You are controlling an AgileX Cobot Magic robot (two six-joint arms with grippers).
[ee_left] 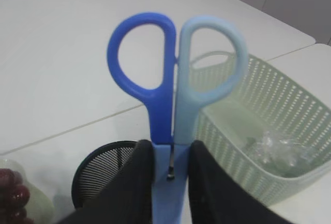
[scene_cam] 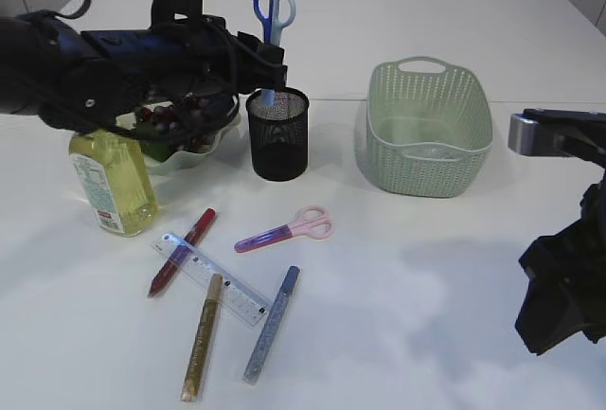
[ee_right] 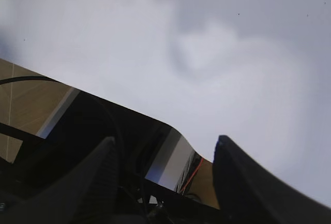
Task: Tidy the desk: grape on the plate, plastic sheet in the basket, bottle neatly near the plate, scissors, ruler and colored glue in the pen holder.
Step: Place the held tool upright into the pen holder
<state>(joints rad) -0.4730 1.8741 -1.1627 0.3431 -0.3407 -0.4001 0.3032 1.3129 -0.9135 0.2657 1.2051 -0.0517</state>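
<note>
Clenched on the blue-handled scissors (ee_left: 173,105) at the blade base, the left gripper (ee_left: 165,175) held them tip-down above the black mesh pen holder (scene_cam: 277,133), needing lowering in next, while the right gripper (ee_right: 163,175) waited with jaws released.

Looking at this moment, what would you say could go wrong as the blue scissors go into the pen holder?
1. The left gripper holds the blue scissors at the blade base; released too high above the pen holder, they could strike its rim and tip it.
2. The left arm hangs over the plate and bottle; withdrawing low might knock the bottle.
</note>
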